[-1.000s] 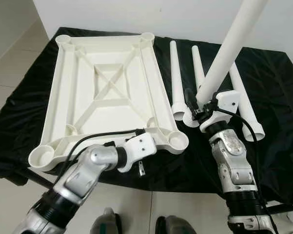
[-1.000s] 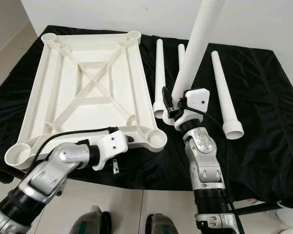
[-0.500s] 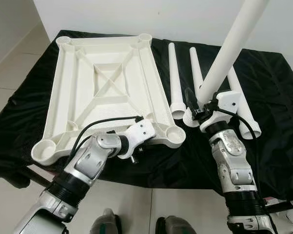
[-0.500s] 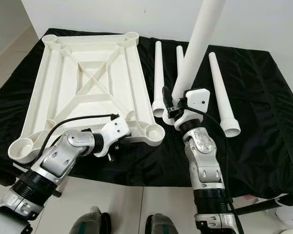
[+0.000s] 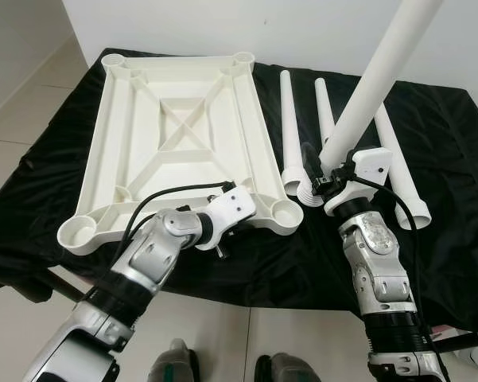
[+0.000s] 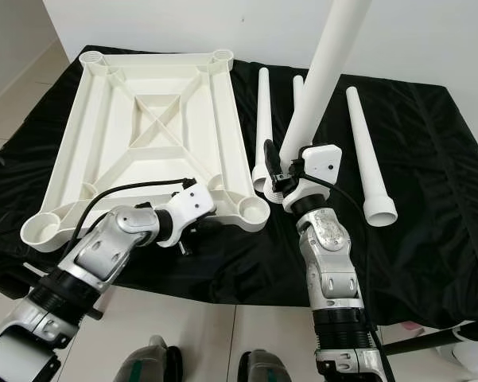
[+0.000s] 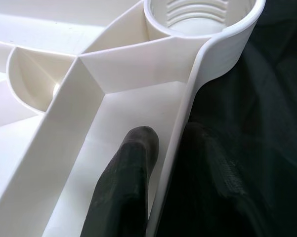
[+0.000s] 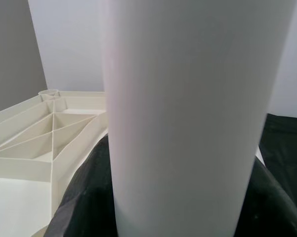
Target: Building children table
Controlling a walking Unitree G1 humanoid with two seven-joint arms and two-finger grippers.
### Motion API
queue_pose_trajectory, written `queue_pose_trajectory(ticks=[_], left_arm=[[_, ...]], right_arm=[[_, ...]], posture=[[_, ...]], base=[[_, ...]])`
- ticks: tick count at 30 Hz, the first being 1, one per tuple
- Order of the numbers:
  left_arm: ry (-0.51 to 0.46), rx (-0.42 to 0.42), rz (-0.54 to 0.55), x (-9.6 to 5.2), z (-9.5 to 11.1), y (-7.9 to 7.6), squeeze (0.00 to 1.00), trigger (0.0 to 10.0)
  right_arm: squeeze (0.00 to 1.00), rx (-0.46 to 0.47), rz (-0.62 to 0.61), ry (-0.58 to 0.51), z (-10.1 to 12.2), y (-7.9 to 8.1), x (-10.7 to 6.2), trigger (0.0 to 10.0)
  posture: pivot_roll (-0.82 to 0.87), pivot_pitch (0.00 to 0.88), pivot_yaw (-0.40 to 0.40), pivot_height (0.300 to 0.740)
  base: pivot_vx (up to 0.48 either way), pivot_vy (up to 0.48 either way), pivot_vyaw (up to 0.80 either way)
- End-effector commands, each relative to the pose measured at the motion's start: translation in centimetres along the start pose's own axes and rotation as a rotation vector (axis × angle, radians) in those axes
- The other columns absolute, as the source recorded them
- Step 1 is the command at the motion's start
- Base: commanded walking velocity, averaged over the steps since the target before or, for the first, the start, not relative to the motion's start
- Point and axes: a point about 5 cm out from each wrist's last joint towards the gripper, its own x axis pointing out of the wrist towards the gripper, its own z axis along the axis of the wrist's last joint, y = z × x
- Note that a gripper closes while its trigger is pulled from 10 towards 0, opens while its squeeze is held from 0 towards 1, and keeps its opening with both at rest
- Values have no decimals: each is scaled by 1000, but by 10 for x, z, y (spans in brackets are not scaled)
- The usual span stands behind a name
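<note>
1. The white tabletop [image 5: 183,143] lies upside down, ribs facing up, on a black cloth [image 5: 445,159] that covers the low worktop. It has a round leg socket at each corner.
2. The left tool [image 5: 219,239] is at the near edge of the tabletop, just beside the near right corner socket [image 5: 285,212].
3. In the left wrist view the tool is closed on the tabletop's near rim [image 7: 185,113]: one black finger [image 7: 126,187] lies inside the rim on the white underside, the other outside it over the cloth.
4. The right tool [image 5: 316,179] is to the right of the tabletop, near that same corner socket. It holds a white table leg [image 5: 374,87] by its lower part.
5. The held leg rises steeply, leaning away from the tabletop, its upper end out of frame.
6. Three more legs lie flat on the cloth to the right of the tabletop, wide ends toward the robot: the nearest leg [image 5: 288,127] just beside the tabletop's right edge, the middle leg [image 5: 323,107] partly behind the held one, and the far leg [image 5: 402,171] well apart from the tabletop.
7. The robot's feet [image 5: 223,370] stand on the tiled floor, below the near edge of the cloth.
</note>
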Motion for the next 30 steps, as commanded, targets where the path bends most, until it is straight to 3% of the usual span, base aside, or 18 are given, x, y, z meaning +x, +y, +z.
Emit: queue_pose_trajectory(ticks=[1, 15, 22, 25, 30], left_arm=[[-2, 50, 17, 5, 7, 2, 0, 10000], [32, 65, 26, 3, -2, 5, 0, 10000], [25, 73, 26, 1, -4, 4, 0, 10000], [17, 72, 39, 1, -2, 4, 0, 10000], [13, 71, 48, 1, -1, 5, 0, 10000]], right_arm=[[0, -8, 1, -28, 6, 0, 0, 10000], [0, 13, 18, -29, 9, -4, 0, 10000], [0, 37, 146, 16, 8, -2, 1, 10000], [0, 49, 302, 64, 7, 15, -1, 10000], [0, 48, 383, 83, 6, 25, -2, 10000]], posture=[[-17, 38, 11, 740], [-10, 50, -6, 740], [-7, 50, -19, 740], [3, 50, -31, 740], [6, 50, -35, 740]], base=[[0, 0, 0], [0, 0, 0], [0, 0, 0], [0, 0, 0], [0, 0, 0]])
